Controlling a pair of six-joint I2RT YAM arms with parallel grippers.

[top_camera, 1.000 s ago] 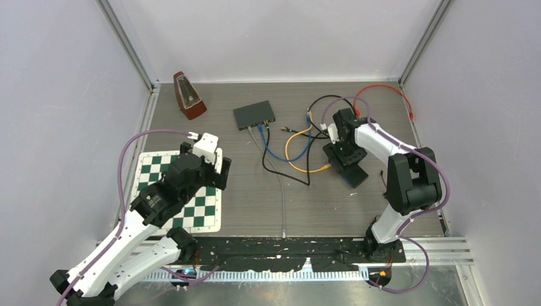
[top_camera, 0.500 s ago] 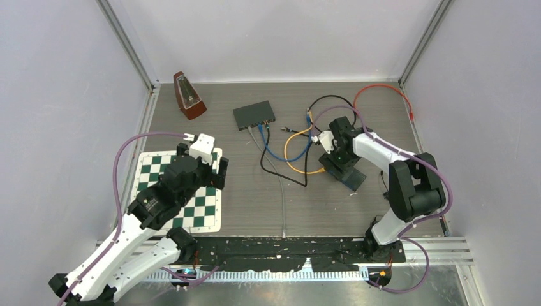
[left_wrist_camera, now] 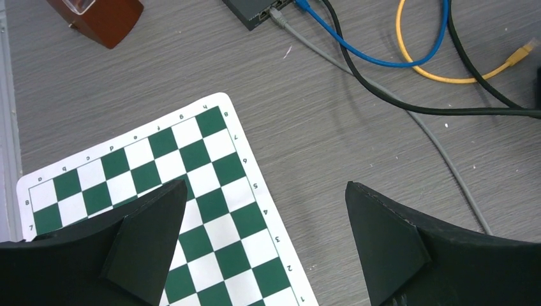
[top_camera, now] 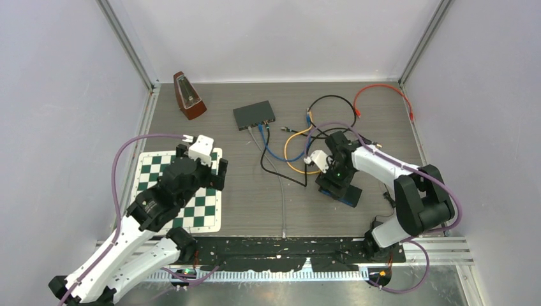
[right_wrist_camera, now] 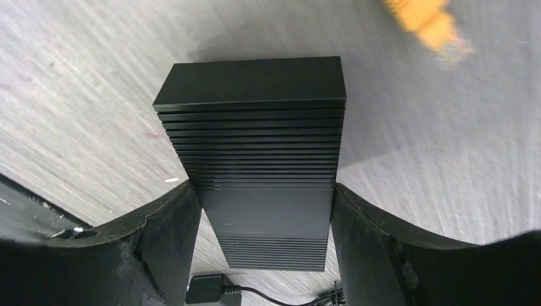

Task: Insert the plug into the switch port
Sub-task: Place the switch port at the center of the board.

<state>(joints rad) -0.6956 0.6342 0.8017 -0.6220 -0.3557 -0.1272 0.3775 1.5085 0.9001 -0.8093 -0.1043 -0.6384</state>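
Between the jaws of our right gripper (right_wrist_camera: 263, 201) we clamp a black ribbed block (right_wrist_camera: 252, 95), with the yellow plug (right_wrist_camera: 434, 22) lying free just beyond its far right corner. The jaws of our left gripper (left_wrist_camera: 265, 194) stand wide over the chessboard mat (left_wrist_camera: 191, 159), the switch (left_wrist_camera: 252, 13) well ahead of them.

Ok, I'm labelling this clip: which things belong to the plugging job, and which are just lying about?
Job: switch, loose yellow cable, black box clamped in the right gripper.
Lying about: metronome, chessboard mat, red cable.
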